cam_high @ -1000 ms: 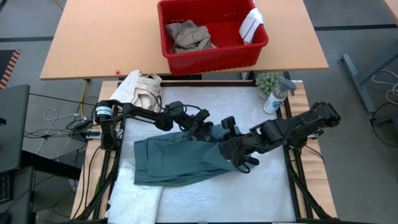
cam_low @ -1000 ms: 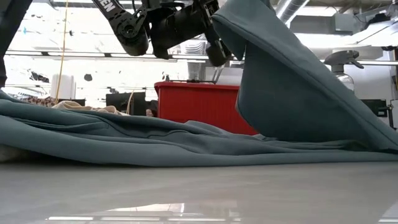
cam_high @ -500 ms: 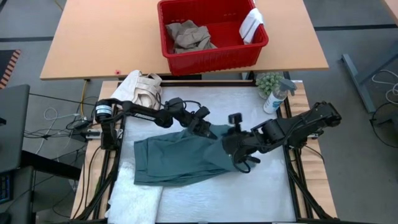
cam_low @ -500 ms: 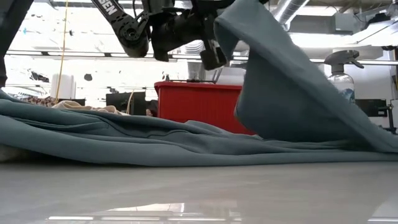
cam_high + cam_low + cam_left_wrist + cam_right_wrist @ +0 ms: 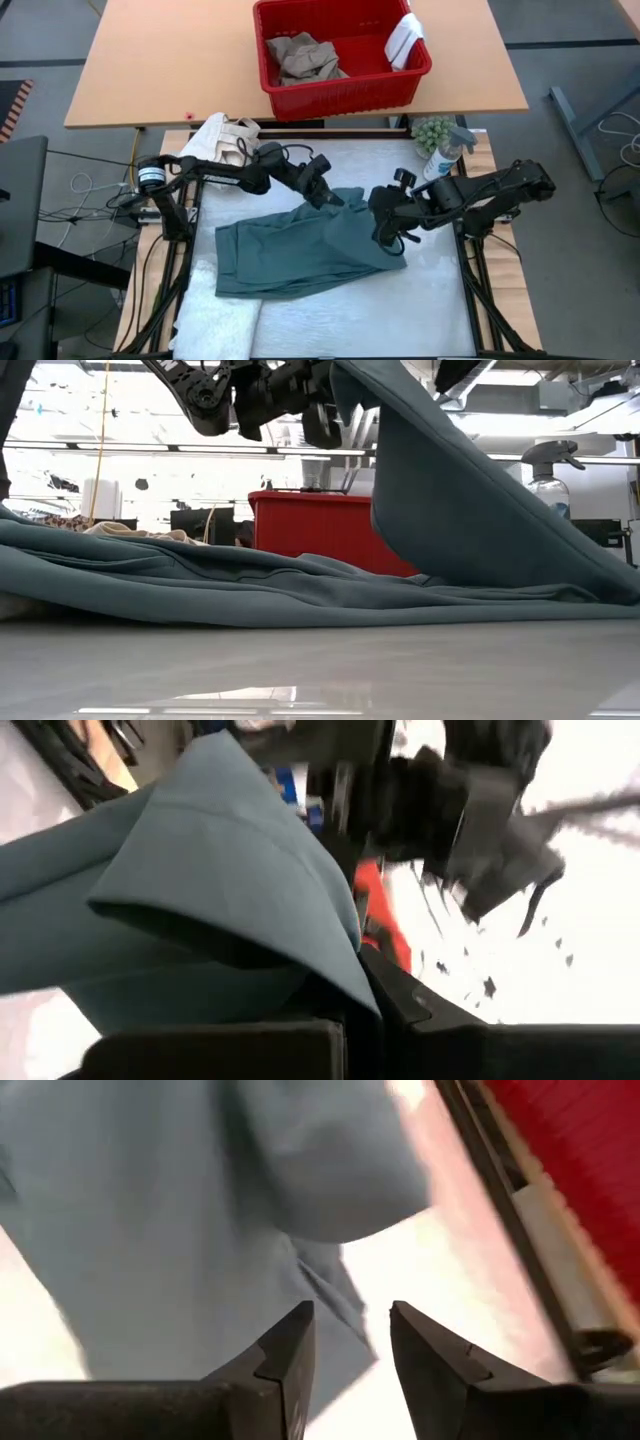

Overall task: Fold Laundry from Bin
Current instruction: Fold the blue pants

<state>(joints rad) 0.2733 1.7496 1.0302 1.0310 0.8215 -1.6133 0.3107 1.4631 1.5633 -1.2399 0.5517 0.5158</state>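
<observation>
left hand [image 5: 330, 197] pinching lifted teal garment [image 5: 300, 250], right hand [image 5: 385, 228] open

garment [image 5: 300, 255] lies mid-table; bin [image 5: 340, 90] behind it; towel [image 5: 220, 320] at its front-left corner.

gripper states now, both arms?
Left gripper: shut on the teal garment, lifting its edge.
Right gripper: open, holding nothing.
</observation>
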